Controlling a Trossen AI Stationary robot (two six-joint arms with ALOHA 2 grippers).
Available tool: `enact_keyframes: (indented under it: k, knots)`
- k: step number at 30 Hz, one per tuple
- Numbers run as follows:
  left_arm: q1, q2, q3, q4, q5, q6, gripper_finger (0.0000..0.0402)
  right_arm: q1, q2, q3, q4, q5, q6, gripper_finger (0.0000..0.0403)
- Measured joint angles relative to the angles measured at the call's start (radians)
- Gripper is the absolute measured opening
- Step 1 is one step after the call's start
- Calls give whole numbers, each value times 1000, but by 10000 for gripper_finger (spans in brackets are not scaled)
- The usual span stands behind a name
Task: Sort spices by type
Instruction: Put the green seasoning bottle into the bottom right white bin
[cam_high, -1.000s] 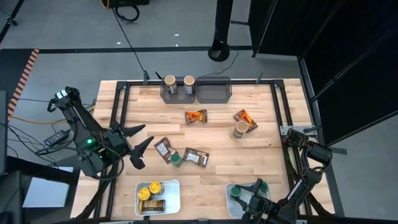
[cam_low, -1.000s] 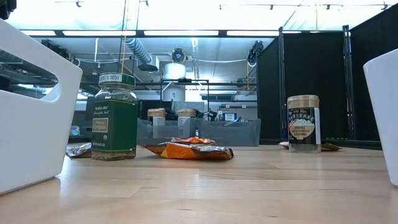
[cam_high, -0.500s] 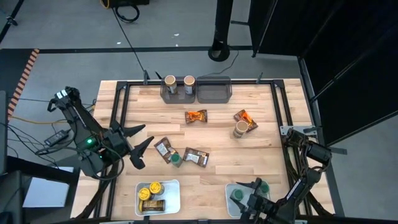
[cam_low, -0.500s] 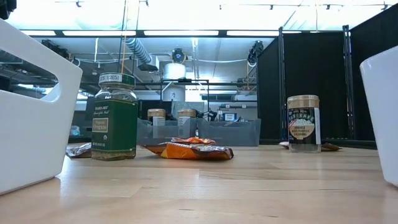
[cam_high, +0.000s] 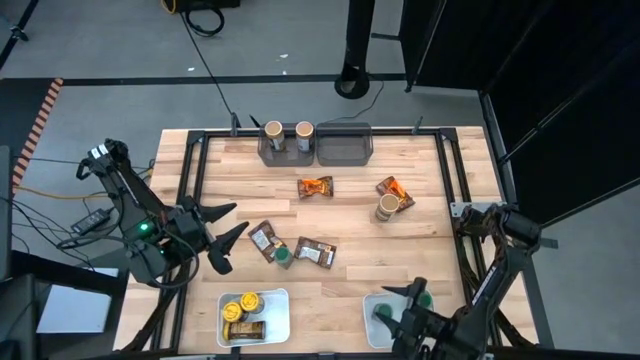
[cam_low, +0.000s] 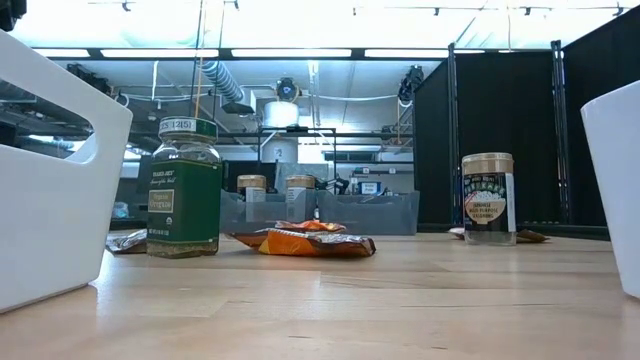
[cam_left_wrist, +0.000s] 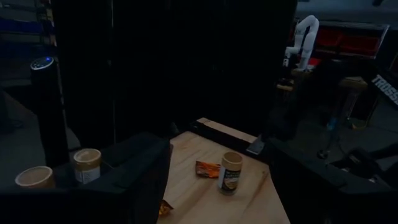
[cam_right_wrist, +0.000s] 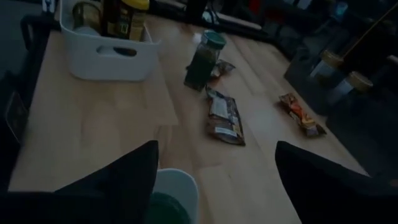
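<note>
The table (cam_high: 340, 225) was pale planked wood with a smooth, faintly shiny finish. The white trays (cam_low: 45, 190) looked like smooth, glossy plastic. The green-lidded jar (cam_low: 184, 190) was clear glass with a paper label. The orange packet (cam_low: 315, 243) was crinkled, shiny foil. The grey bins (cam_high: 345, 147) were translucent plastic, the frame rails (cam_high: 190, 170) matt black metal.

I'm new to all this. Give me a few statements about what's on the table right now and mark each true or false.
1. Two tan-lidded jars stand in a grey bin at the table's far edge. True.
2. The grey bin beside it is packed with jars. False: nothing shows in it.
3. The green-lidded jar on the table stands upright. True.
4. The left white tray holds only green lids. False: yellow-lidded jars sit there.
5. The left gripper holds a packet. False: its jaws are open and hold nothing.
</note>
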Motion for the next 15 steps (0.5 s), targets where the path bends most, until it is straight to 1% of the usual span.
enact_keyframes:
  k: [4,10,12,13,15]
  knots:
    - [0,0,0,1,0,-25,268,-25,-66,0,-64,3,-44,337]
    - [0,0,0,1,0,-31,268,-140,-268,1,-299,49,-50,327]
    - [0,0,0,1,0,-32,268,-202,-337,2,-288,59,-70,322]
    - [0,0,0,1,0,-32,268,-241,-363,2,-247,49,-106,321]
    - [0,0,0,0,0,-32,268,-325,-392,2,-102,-14,-266,319]
